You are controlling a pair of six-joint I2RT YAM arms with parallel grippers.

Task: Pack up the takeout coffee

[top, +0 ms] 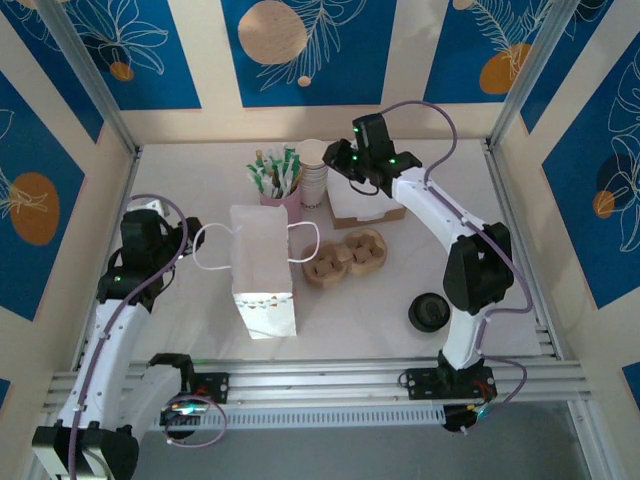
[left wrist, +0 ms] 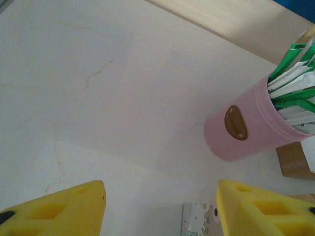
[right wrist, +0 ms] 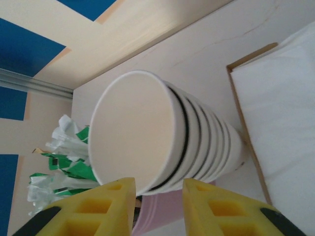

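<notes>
Black lid (top: 430, 312): round, on the worktop (top: 365, 312) at the near right, close to the right arm's base. I cannot tell if a cup is under it, so I cannot tell if this is the whole takeout coffee.
Cup stack (right wrist: 197, 142): white cups, one inside the other, standing at the back, well apart from the black lid.
Right end effector (right wrist: 159, 183): at the top of the cup stack. The rim of the top cup sits in the small gap between the yellow fingers (right wrist: 216, 206). They do not pinch it.
Pink cup (left wrist: 246, 130): upright, just beside the cup stack, full of green and white sticks.
Box (right wrist: 285, 113): brown, with white paper in it, on the other side of the cup stack.
Paper bag (top: 262, 270): white, in the middle, a loop handle on each side.
Tray (top: 345, 258): brown, just right of the paper bag.
Left end effector (left wrist: 160, 191): spread wide, only bare worktop and a corner of the paper bag between its fingers, left of the pink cup.
</notes>
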